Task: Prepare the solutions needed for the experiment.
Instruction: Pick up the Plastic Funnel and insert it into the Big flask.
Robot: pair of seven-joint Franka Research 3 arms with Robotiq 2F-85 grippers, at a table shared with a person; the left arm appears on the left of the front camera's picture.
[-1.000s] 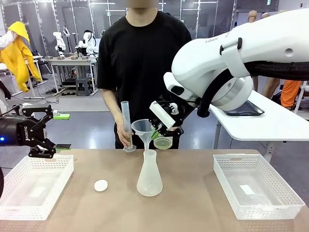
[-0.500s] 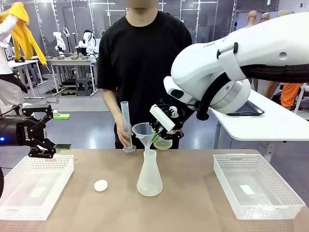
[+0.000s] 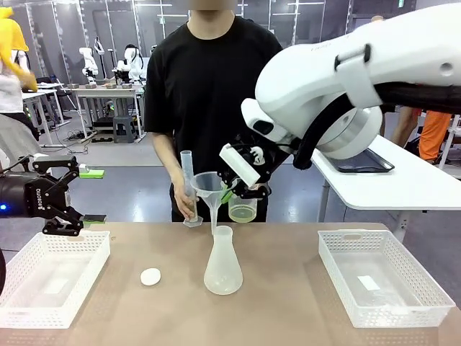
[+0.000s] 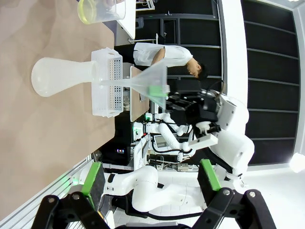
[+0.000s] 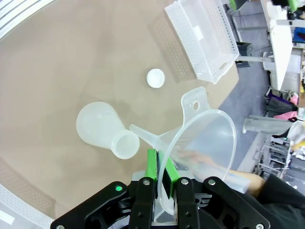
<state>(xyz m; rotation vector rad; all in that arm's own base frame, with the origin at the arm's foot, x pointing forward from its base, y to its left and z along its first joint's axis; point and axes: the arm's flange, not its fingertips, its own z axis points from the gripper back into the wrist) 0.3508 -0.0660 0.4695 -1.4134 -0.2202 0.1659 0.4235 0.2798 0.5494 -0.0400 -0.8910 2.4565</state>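
The right gripper (image 3: 230,192) is clamped on the rim of a translucent plastic funnel (image 3: 207,184), its spout over a frosted conical flask (image 3: 222,261). The pale yellow-green solutions (image 3: 243,213) sit in a clear beaker (image 3: 243,202) at the flask's 1 o'clock. The left gripper (image 3: 75,196) gapes empty at 9 o'clock.

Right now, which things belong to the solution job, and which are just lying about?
Job: translucent plastic funnel, translucent conical flask, clear beaker of yellow-green liquid, clear graduated cylinder.
Lying about: small white round disc, two white mesh baskets.
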